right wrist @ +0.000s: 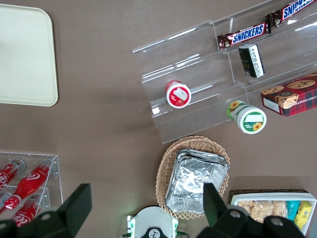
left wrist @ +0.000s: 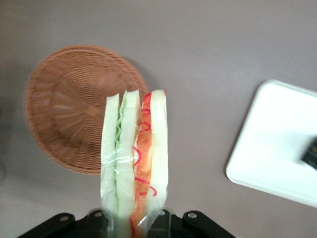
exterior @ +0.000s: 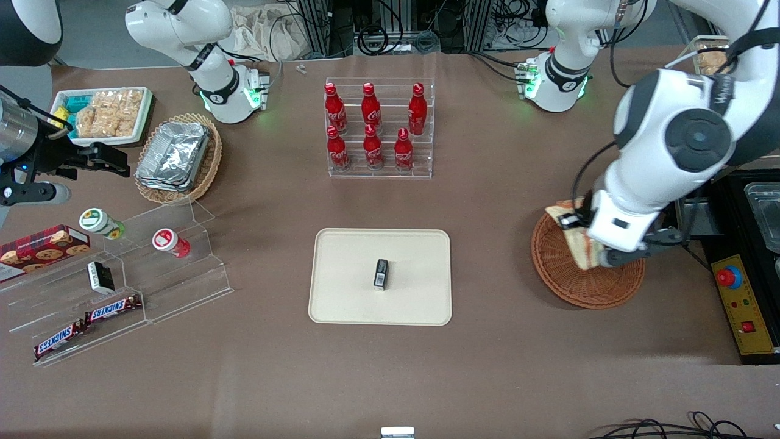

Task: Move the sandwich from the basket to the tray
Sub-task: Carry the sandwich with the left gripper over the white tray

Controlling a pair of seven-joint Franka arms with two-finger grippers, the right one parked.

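My left gripper [left wrist: 132, 220] is shut on the sandwich [left wrist: 134, 158], a film-wrapped wedge of white bread with green and orange-red filling. The sandwich stands up out of the fingers, held in the air. Below it lies the round reddish-brown basket [left wrist: 69, 109], with nothing in it. In the front view the gripper [exterior: 586, 245] and sandwich [exterior: 573, 227] hang over the basket [exterior: 576, 288] at its edge toward the tray. The cream tray [exterior: 347, 274] lies mid-table toward the parked arm from the basket. A small black box [exterior: 381, 273] rests on the tray [left wrist: 270, 148].
A clear rack of red bottles [exterior: 378, 128] stands farther from the front camera than the tray. Toward the parked arm's end are a stepped acrylic shelf [exterior: 122, 286] with snacks and a tan basket of foil containers [exterior: 177, 158]. A yellow control box [exterior: 740, 305] sits beside the basket.
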